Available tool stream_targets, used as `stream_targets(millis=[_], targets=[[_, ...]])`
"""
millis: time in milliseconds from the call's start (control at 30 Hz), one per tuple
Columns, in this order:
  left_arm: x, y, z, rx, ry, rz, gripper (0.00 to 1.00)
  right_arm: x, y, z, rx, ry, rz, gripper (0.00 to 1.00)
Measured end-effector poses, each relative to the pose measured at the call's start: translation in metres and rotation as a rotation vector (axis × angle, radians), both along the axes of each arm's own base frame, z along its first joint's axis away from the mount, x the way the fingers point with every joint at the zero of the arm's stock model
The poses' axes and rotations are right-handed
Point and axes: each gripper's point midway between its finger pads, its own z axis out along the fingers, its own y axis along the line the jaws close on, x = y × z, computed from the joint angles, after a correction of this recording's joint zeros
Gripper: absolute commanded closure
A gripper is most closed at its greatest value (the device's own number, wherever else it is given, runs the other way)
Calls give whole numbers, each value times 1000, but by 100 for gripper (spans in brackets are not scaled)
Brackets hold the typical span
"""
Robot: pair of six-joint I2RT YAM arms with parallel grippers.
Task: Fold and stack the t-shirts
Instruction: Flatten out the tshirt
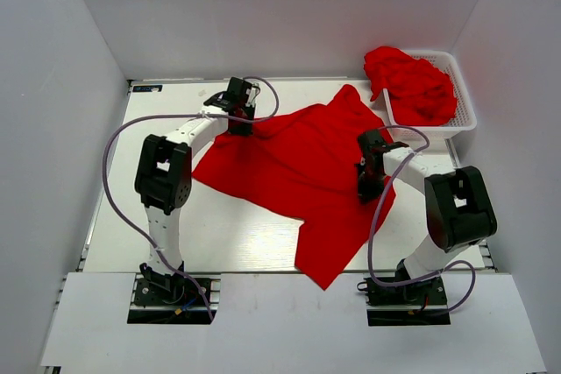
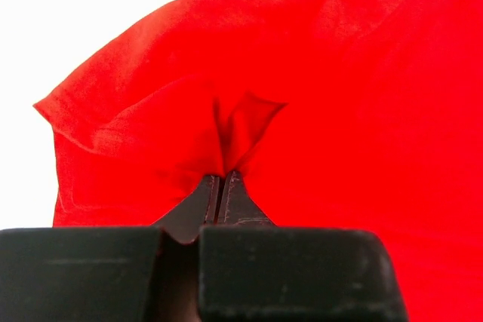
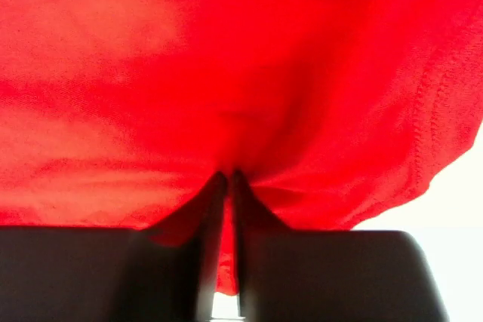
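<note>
The left gripper (image 2: 223, 180) is clenched on a pinch of the red t-shirt (image 1: 298, 172) at its far left edge, and the cloth puckers up from between the closed fingers. The right gripper (image 3: 229, 177) has its fingers nearly together, with a fold of the same shirt's right side caught between them. The t-shirt lies spread across the middle of the white tabletop (image 1: 219, 234). More red shirts (image 1: 412, 85) sit crumpled in the white basket (image 1: 465, 107) at the far right.

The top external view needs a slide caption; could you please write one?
The left gripper and right gripper each pinch opposite sides of a spread red t-shirt; more red shirts fill the white basket.
</note>
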Motion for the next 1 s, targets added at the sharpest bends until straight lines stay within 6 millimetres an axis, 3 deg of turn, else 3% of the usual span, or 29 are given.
stream_targets(millis=[33, 433, 667, 733, 800, 1000], targets=[[2, 1, -1, -1, 5, 11, 96, -1, -2, 0, -14, 4, -25, 100], [28, 25, -1, -65, 36, 126, 93, -8, -23, -1, -103, -20, -229, 100], [60, 50, 19, -122, -24, 179, 93, -17, -44, -1, -158, -10, -276, 100], [68, 56, 24, -146, -40, 185, 100, -18, -47, -1, -163, -6, -282, 100], [79, 59, 27, -176, -59, 184, 100, -19, -47, -1, -164, -5, -281, 100], [119, 46, 13, -240, -105, 130, 100, -19, -48, -1, -164, -2, -254, 100]])
